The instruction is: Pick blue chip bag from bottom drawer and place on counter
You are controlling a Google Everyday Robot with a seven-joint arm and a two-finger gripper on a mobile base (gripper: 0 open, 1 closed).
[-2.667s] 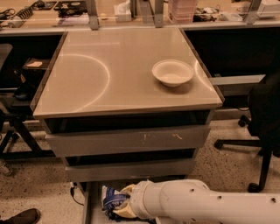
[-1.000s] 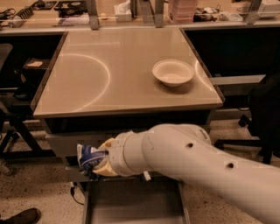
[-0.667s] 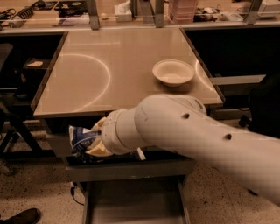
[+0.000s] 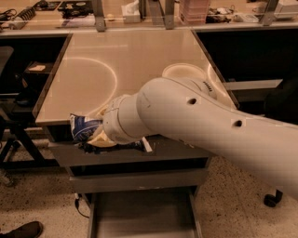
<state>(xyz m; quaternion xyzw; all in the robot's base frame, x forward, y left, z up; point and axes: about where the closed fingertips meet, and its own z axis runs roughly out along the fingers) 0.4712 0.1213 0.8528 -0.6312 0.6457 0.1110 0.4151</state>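
My gripper [image 4: 95, 132] is shut on the blue chip bag [image 4: 83, 127], a crinkled dark blue foil bag with white print. It holds the bag in the air at the front left edge of the counter [image 4: 93, 69], level with the rim. My big white arm [image 4: 195, 123] crosses the view from the right and hides most of the gripper. The bottom drawer [image 4: 139, 218] stands pulled out below, its flat grey floor bare. The white bowl [image 4: 184, 72] sits on the counter's right side, partly behind my arm.
A taller grey drawer front [image 4: 172, 153] sits under the counter. A long cluttered workbench [image 4: 139, 11] runs along the back. A dark chair base [image 4: 272, 200] stands at right, a shoe [image 4: 21, 230] at bottom left.
My arm has lifted the blue chip bag out of the bottom drawer, up and to the left, to the height of the counter's front edge. The drawer floor is now bare.
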